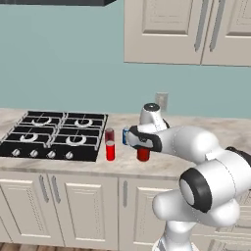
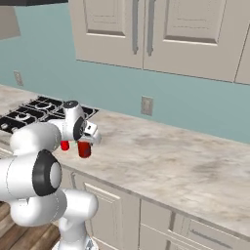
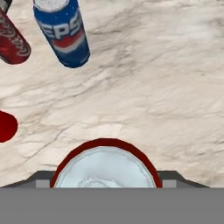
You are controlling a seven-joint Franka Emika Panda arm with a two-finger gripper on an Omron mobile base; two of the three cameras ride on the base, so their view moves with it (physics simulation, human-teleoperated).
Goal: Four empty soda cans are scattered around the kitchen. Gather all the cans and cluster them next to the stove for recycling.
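Note:
My gripper (image 1: 143, 148) (image 2: 85, 143) (image 3: 105, 177) reaches down over a red soda can (image 1: 143, 155) (image 2: 84, 150) (image 3: 105, 162), with the jaws shut against the sides below its silver top. This can stands upright low at the counter (image 1: 196, 162), right of the stove (image 1: 54, 135) (image 2: 29, 114). At the stove's right edge stand two more red soda cans (image 1: 110, 150) (image 1: 109, 133), one behind the other. A blue soda can (image 1: 125, 136) (image 3: 61, 33) stands just left of my hand. In the hand view, the red cans (image 3: 13, 43) (image 3: 4, 127) lie at the left edge.
The marble counter (image 2: 171, 161) runs wide to the right of the cans. A wall outlet (image 1: 162, 101) (image 2: 147, 105) sits behind, beige wall cabinets (image 1: 186, 29) hang above, and base cabinets (image 1: 59, 206) line the counter front.

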